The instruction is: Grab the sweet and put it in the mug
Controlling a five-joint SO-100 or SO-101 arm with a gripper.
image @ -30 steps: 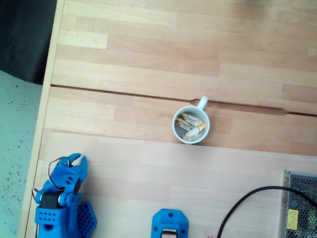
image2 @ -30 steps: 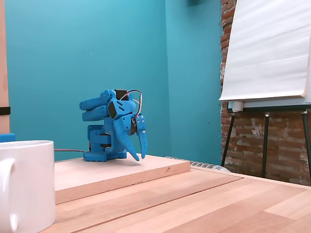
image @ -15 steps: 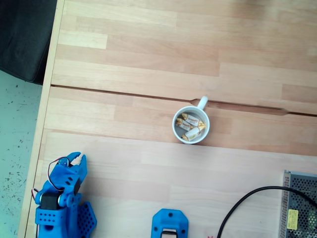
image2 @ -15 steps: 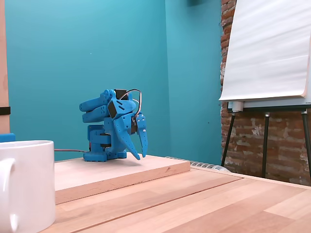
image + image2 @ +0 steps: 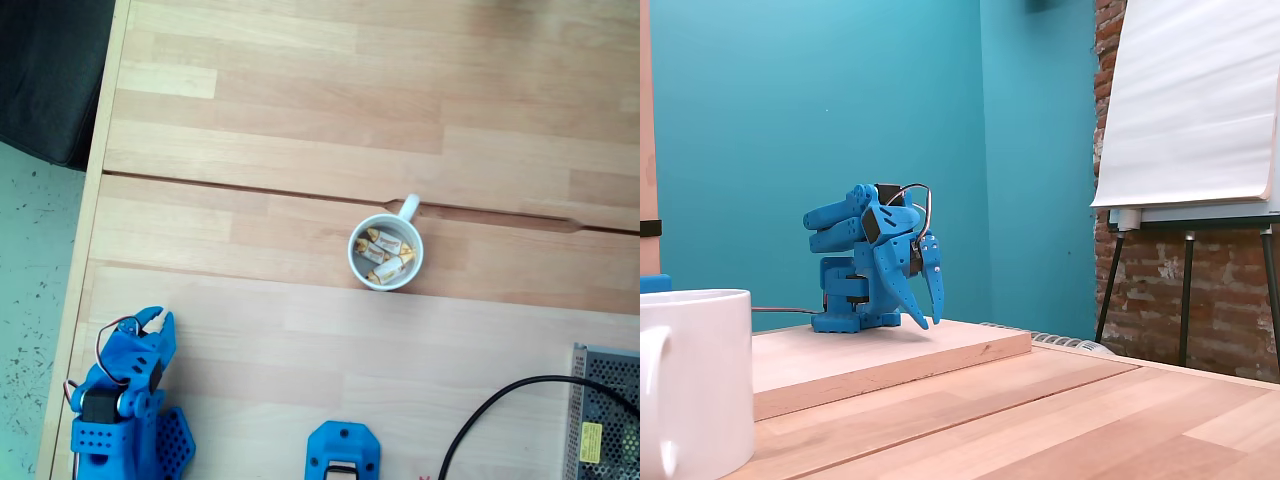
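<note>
Your gripper [image 5: 152,322] is folded up at the lower-left table corner, fingers a bit apart and holding nothing, while the sweet [image 5: 391,267] already sits in the mug [image 5: 357,262] well off up-right of it.

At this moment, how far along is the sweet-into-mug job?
Done, by the look of it: three sweets lie inside the mug, none on the table. Nothing is in hand: the gripper is folded back by its base, fingers slightly apart and empty. Nothing appears left.
</note>
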